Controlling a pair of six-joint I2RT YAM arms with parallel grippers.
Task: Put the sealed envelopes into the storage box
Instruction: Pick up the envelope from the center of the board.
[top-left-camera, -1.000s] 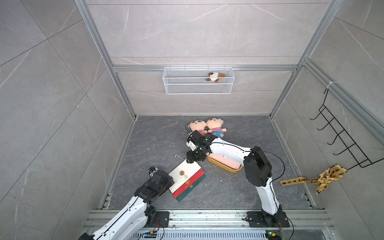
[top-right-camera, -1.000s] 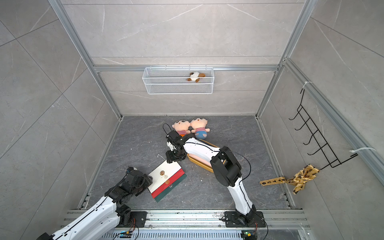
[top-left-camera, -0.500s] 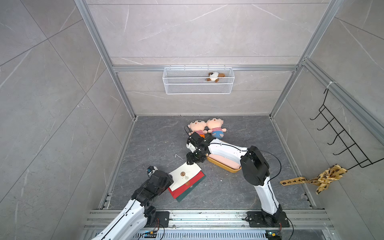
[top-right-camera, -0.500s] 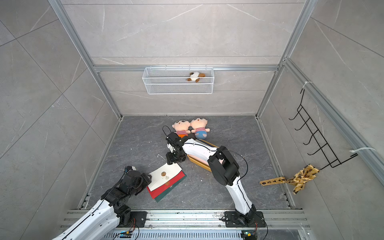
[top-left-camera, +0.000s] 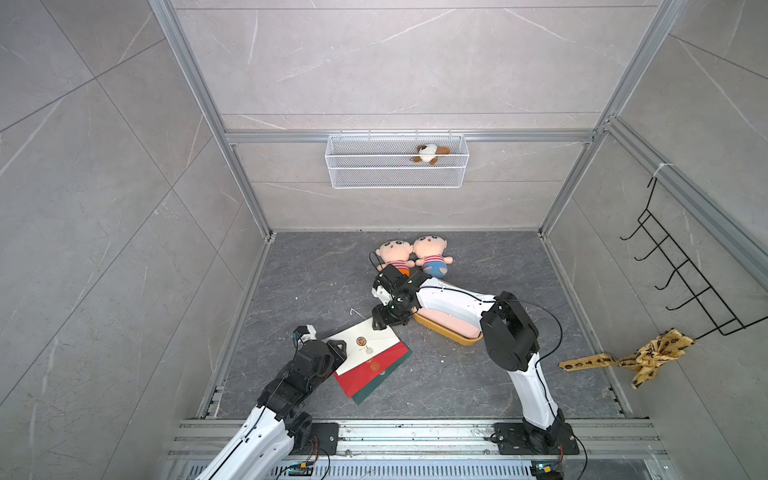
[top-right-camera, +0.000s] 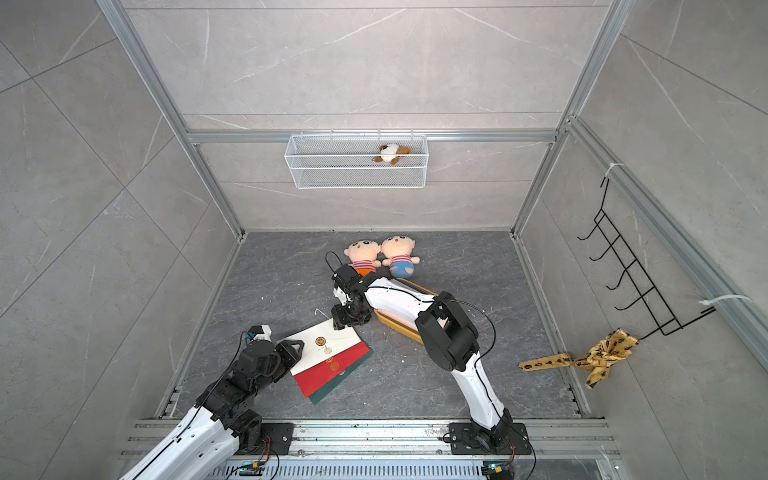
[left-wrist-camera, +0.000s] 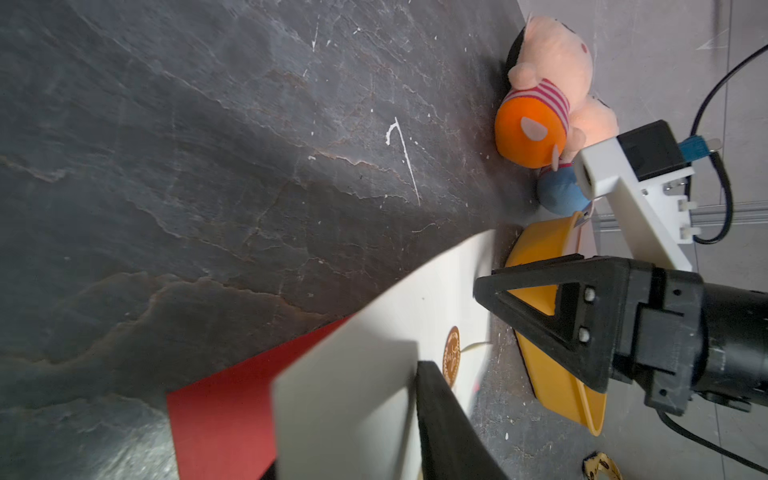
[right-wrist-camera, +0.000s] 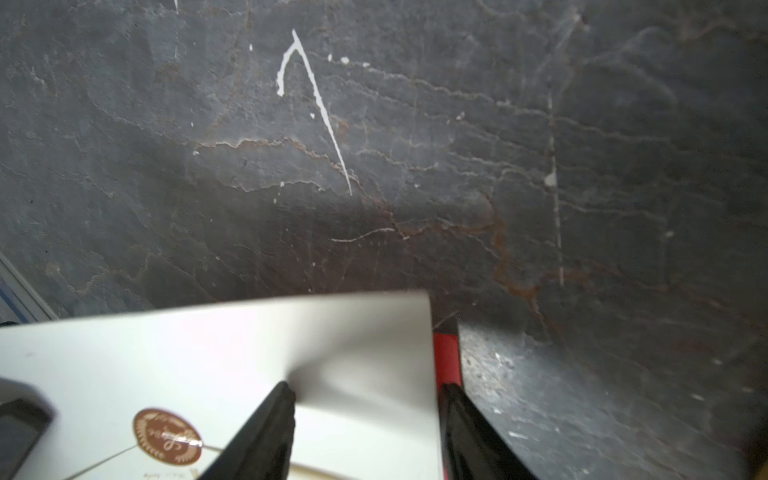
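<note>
Three sealed envelopes lie fanned on the dark floor: cream (top-left-camera: 365, 343) (right-wrist-camera: 208, 353) on top, then red (top-left-camera: 370, 374), then green (top-left-camera: 386, 379). My left gripper (top-left-camera: 337, 347) is at the cream envelope's near-left corner. In the left wrist view one black finger (left-wrist-camera: 440, 415) lies against that raised corner, and the paper hides the other finger. My right gripper (top-left-camera: 384, 322) (right-wrist-camera: 369, 388) stands open astride the far corner, one finger on the cream paper and one past its edge. The mustard storage box (top-left-camera: 449, 334) (left-wrist-camera: 536, 249) sits under the right forearm with a pink envelope (top-left-camera: 453, 322) inside.
Two plush dolls (top-left-camera: 411, 257) lie just behind the storage box. A white wire basket (top-left-camera: 397, 166) with a small plush hangs on the back wall. A black hook rack (top-left-camera: 685, 282) and a yellow patterned cloth (top-left-camera: 648, 357) are on the right wall.
My left gripper has risen at the cream envelope's near-left corner, and its jaws have narrowed. The right gripper has stayed at the far corner.
</note>
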